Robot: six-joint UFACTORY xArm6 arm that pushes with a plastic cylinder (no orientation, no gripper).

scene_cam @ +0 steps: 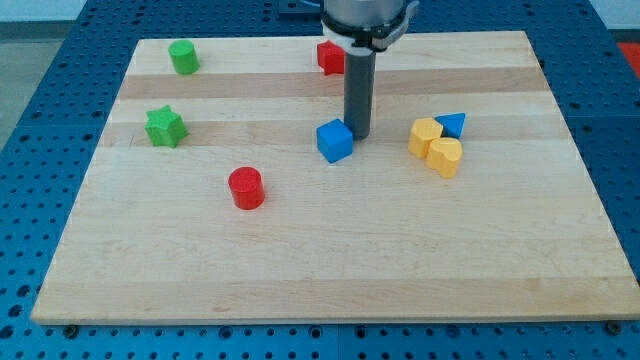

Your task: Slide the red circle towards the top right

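The red circle (246,187) is a short red cylinder lying left of the board's middle. My tip (359,135) stands at the lower end of the dark rod, just right of and touching or almost touching the blue cube (335,140). The tip is well to the right of the red circle and a little higher in the view. Nothing hides the red circle.
A wooden board (330,270) carries the blocks. A second red block (331,57) sits at the top, partly behind the rod. A green cylinder (184,57) and green star (165,127) are at left. Two yellow blocks (436,146) and a blue triangle (452,125) cluster at right.
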